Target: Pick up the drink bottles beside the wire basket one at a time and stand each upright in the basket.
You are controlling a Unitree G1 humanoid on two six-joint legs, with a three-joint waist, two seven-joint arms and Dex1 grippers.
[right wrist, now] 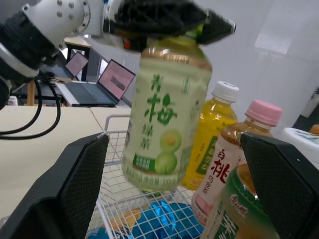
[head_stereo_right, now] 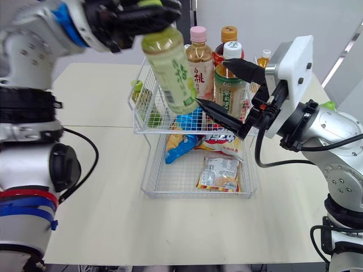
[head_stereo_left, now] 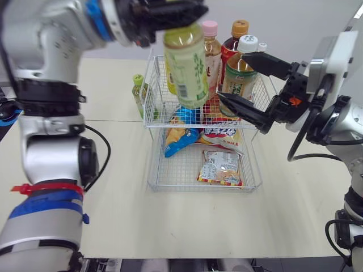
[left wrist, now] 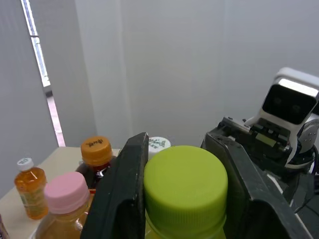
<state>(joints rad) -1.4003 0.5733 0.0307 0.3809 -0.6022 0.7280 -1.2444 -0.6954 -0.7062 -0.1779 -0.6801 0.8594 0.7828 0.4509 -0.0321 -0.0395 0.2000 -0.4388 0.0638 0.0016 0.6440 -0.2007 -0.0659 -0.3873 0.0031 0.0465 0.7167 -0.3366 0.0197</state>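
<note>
On the table [head_stereo_left: 113,209], at the left of the wire basket [head_stereo_left: 150,107], a small green-capped bottle [head_stereo_left: 138,90] stands upright just beside the upper tier's left wall. Above the left part of that tier the left gripper [left wrist: 180,164] holds the green tea bottle [head_stereo_left: 187,68] by its lime cap, one black finger pressed on each side of the cap. The bottle hangs a little tilted, with its base below the tier's rim. Whether the base touches the wire floor cannot be told.

Behind it in the upper tier stands a yellow bottle [right wrist: 212,134] with a white cap. To the right of that come a pink-capped bottle [head_stereo_left: 212,54], a dark orange-capped bottle [head_stereo_left: 229,50] at the far side, and a white-capped bottle [head_stereo_left: 238,71] with a green label, all upright and close together.

The right gripper [head_stereo_left: 232,75] reaches in from the right with its jaws wide apart. One finger crosses by the white-capped bottle's neck and the other by its base, and contact cannot be told.

In the lower tier lie a blue snack bag [head_stereo_left: 176,139], a red-and-white bag [head_stereo_left: 221,133] and a flat packet [head_stereo_left: 220,167]. At the far right of the table, beyond the basket, stands a small orange bottle [head_stereo_right: 262,58].
</note>
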